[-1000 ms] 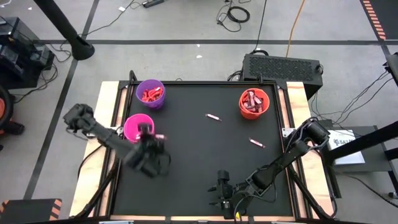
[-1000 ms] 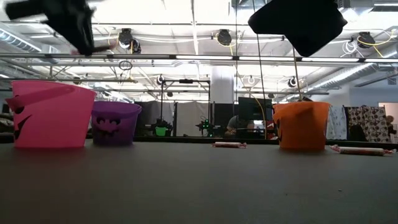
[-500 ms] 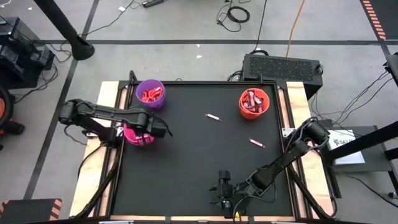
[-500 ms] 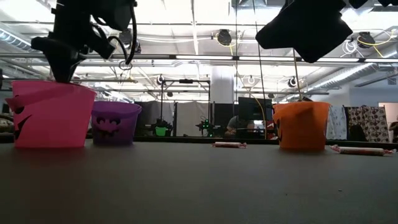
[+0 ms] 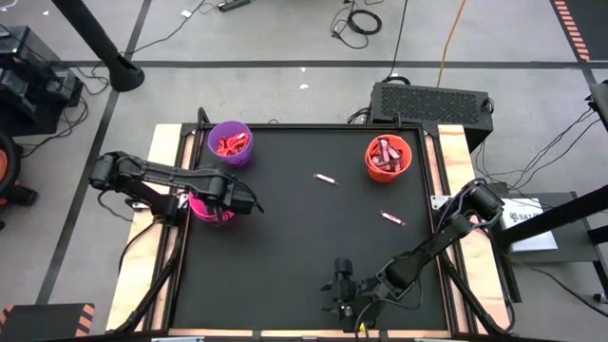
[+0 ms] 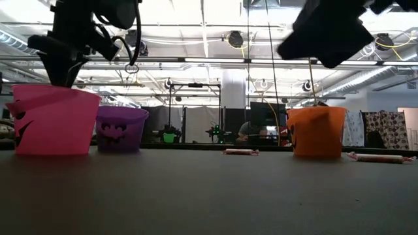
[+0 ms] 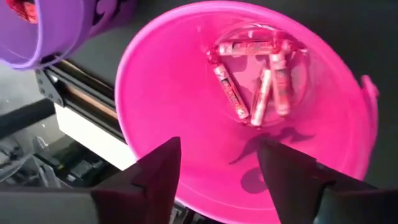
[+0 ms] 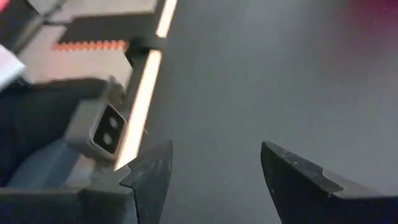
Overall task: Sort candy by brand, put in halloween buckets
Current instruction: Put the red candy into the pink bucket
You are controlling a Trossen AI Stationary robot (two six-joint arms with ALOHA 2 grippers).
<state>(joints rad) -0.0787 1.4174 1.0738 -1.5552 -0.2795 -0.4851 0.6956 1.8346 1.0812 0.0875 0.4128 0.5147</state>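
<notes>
My left gripper (image 7: 217, 168) hangs open over the magenta-pink bucket (image 7: 161, 93), fingers pointing down into its mouth, nothing between them. Several pinkish-white candy sticks (image 7: 255, 81) lie on that bucket's bottom. From above, the gripper (image 5: 214, 202) covers most of the pink bucket (image 5: 197, 206). The purple bucket (image 5: 229, 142) holds red packets, the orange bucket (image 5: 388, 158) darker bars. Two loose candy sticks (image 5: 326, 179) (image 5: 392, 218) lie on the black table. My right gripper (image 5: 342, 299) waits open near the table's near edge.
The three buckets stand on the black table top (image 5: 304, 256), two at the far left, one at the far right. A raised frame rail (image 7: 81, 99) runs just beside the pink and purple buckets. The right arm (image 5: 427, 252) slants across the near right corner.
My left gripper has swung from above the table on the near side of the pink bucket toward the far edge, and now hangs over that bucket, tipped more steeply down. The pinkish stick that stuck out of its fingers a second ago is no longer between them.
</notes>
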